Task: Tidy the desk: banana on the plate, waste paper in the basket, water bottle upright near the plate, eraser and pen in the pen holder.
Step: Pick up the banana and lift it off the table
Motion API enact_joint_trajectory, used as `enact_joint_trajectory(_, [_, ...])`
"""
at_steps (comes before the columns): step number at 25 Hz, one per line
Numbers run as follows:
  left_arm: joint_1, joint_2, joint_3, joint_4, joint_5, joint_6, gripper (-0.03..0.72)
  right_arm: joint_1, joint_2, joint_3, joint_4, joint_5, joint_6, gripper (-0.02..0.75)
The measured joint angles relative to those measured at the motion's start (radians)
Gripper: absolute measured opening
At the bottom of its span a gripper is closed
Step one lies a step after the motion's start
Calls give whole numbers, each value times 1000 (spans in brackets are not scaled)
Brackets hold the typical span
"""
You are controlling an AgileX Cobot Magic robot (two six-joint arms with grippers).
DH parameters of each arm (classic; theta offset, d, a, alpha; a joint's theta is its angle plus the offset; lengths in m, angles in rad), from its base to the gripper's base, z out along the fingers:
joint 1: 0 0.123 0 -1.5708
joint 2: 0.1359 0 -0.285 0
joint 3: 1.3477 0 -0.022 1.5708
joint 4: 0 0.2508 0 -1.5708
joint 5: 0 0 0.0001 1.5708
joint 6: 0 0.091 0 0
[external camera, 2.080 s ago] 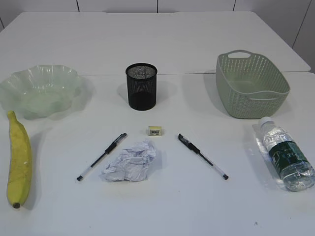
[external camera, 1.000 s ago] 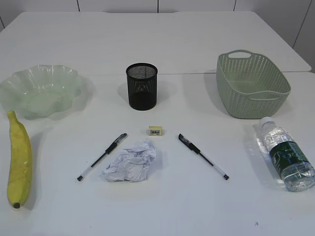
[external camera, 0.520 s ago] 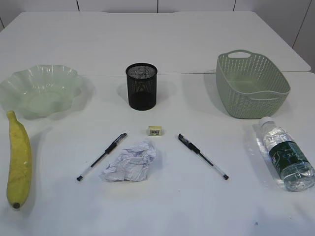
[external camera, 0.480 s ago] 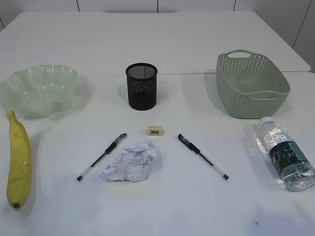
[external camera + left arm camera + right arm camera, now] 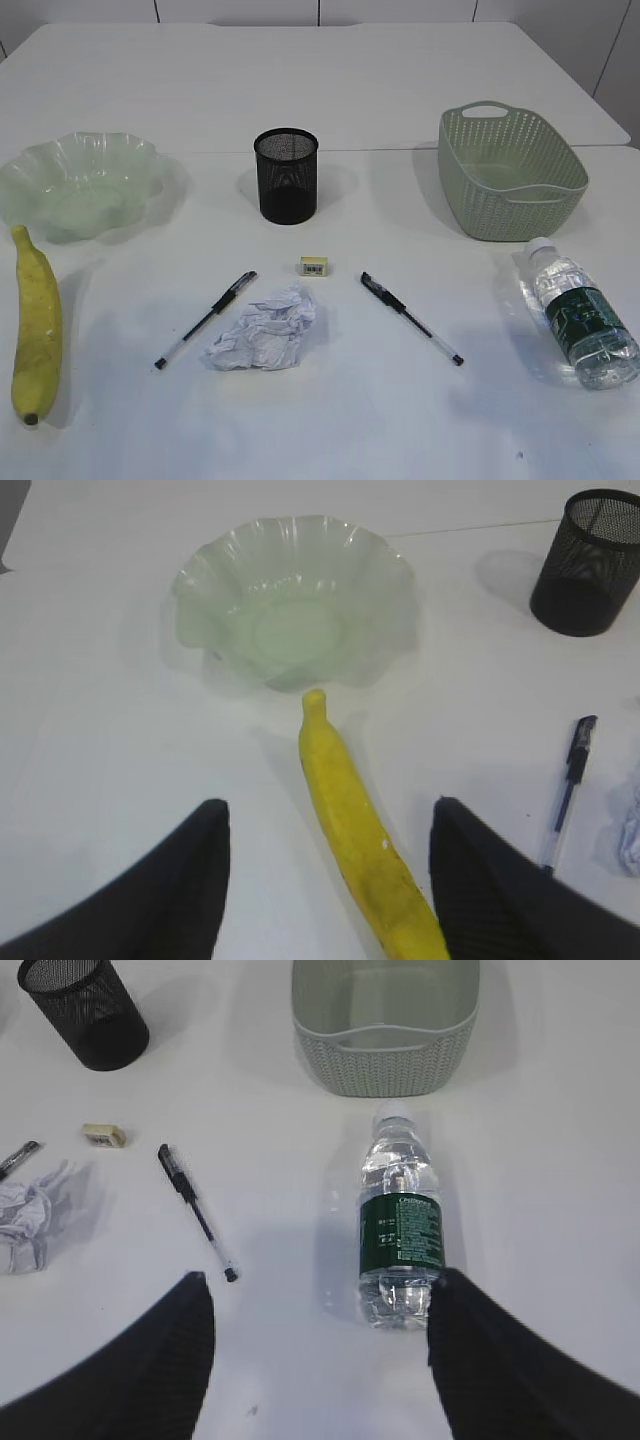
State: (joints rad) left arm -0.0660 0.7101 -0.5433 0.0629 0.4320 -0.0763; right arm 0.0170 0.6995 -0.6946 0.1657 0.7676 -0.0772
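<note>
1. Bench [image 5: 400,420]: a white top carrying every item; nothing is sorted yet.
2. Banana [image 5: 36,322]: lies lengthwise at the far left, its upper tip just below the plate [image 5: 80,180], which holds nothing.
3. Pen holder [image 5: 286,175]: stands upright at centre back, with nothing visible inside.
4. Eraser [image 5: 313,265]: lies in front of the pen holder, between two pens; the left pen [image 5: 205,320] and the right pen [image 5: 411,318] both lie slanted on the bench.
5. Waste paper [image 5: 263,336]: a crumpled ball just below the eraser, beside the left pen.
6. Basket [image 5: 510,172]: stands at the right back with nothing in it.
7. Water bottle [image 5: 580,313]: lies on its side in front of the basket, cap toward it.
8. Left gripper [image 5: 330,880]: jaws spread, high and short of the banana, pointing toward it, holding nothing.
9. Right gripper [image 5: 320,1355]: jaws spread, high and short of the bottle, pointing toward it, holding nothing.
</note>
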Motion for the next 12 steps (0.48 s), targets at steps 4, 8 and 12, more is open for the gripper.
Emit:
enact_joint_trajectory(4, [0,46,0,0,-16,-43,442,0,116,-72,26,25,-27,500])
enact_joint_trajectory(8, [0,139,-45,-6,52,-86,442,0,185,-105,69,39,-68,497])
enact_joint_trajectory(12, [0,271,-166,-41,137,-113,442,2,220,-106,103,45,-93,497])
